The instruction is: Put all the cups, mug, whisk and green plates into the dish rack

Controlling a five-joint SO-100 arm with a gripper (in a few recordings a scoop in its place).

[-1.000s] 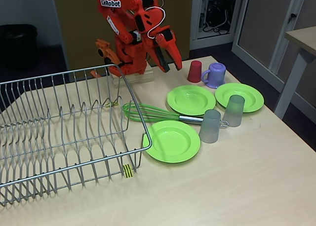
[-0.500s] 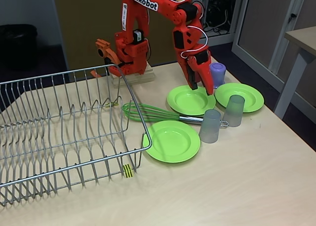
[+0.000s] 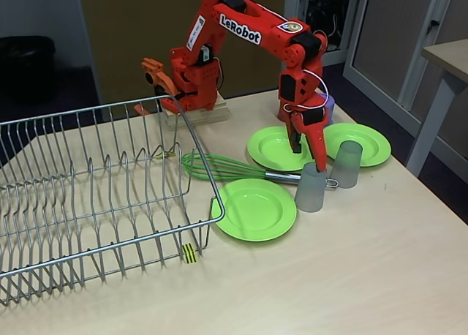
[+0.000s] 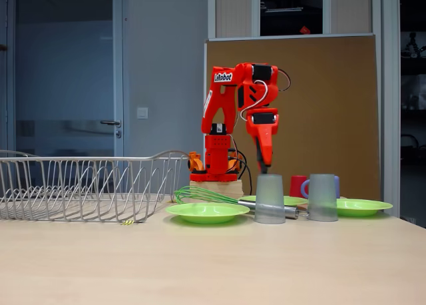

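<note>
The claw points straight down, its tips just above the rim of the nearer frosted tumbler; its jaws are part open. The second tumbler stands just to the right on the table. The green whisk lies among three lime-green plates. The wire dish rack sits at left, holding nothing.
</note>
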